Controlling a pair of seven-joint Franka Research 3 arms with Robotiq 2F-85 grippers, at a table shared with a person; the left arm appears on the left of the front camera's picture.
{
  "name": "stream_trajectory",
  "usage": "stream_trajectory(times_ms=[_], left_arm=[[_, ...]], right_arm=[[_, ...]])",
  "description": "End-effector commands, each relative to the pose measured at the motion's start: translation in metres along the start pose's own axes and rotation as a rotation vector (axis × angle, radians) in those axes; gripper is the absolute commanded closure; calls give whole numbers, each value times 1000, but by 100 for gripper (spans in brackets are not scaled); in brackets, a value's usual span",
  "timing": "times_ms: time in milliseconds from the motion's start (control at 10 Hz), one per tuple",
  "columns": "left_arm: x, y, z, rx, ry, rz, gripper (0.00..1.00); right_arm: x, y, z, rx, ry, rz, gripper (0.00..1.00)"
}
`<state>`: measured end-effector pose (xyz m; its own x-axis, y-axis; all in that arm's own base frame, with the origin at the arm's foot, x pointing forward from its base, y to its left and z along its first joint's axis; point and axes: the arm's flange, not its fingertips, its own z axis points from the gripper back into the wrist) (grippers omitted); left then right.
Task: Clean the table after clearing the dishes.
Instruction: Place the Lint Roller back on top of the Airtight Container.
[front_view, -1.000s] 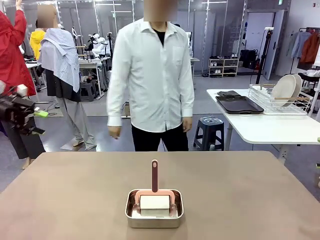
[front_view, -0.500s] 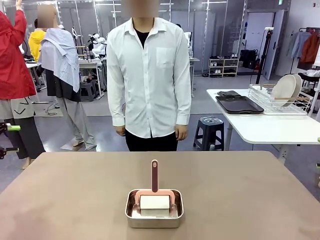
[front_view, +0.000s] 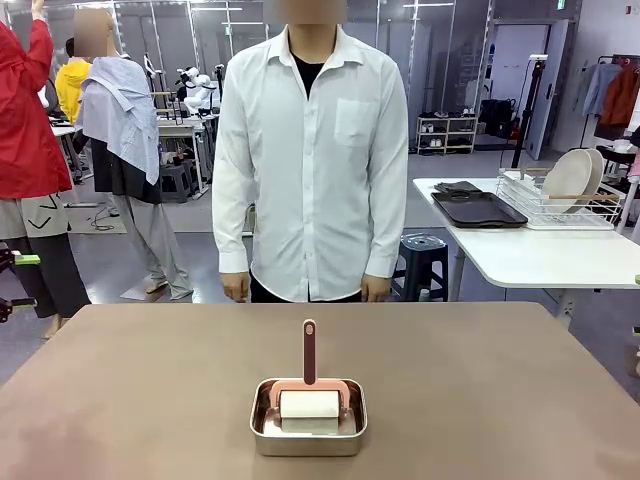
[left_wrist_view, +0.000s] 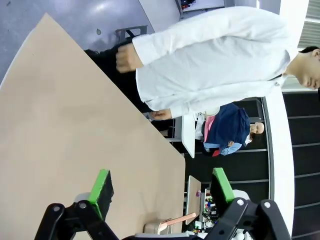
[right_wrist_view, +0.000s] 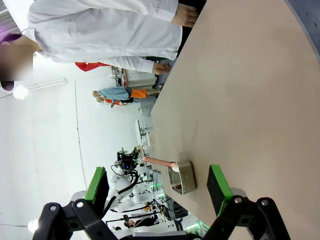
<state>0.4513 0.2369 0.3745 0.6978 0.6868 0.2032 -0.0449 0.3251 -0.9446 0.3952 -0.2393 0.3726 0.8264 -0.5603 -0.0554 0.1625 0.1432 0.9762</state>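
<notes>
We see the steel pan (front_view: 308, 420) near the front middle of the taupe table (front_view: 480, 380); inside it lies a pink-framed roller (front_view: 309, 402), its handle pointing away toward the person (front_view: 315, 150) standing behind the pan. Our left gripper (left_wrist_view: 160, 192) and right gripper (right_wrist_view: 156, 187) both gape wide, grasping nothing.

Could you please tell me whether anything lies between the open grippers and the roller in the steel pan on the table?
Nothing visible does. The pink-handled roller sits in the steel pan near the front middle of the table. The right gripper and left gripper are open, with bare tabletop between them and the pan.
</notes>
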Motion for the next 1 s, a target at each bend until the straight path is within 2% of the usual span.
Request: stream_trajectory(times_ms=[0,200,500,600,900], left_arm=[[4,-1,3,-5,23,-1,0],[0,0,0,-1,1,-1,0],[45,26,69,29,163,49,0],[53,34,90,5,162,88,0],[55,45,97,28,191,72,0]], right_arm=[[-3,1,1,0,10,18,0],[-3,1,1,0,10,18,0],[-3,1,1,0,10,18,0],[-3,1,1,0,10,18,0],[-3,1,1,0,10,18,0]])
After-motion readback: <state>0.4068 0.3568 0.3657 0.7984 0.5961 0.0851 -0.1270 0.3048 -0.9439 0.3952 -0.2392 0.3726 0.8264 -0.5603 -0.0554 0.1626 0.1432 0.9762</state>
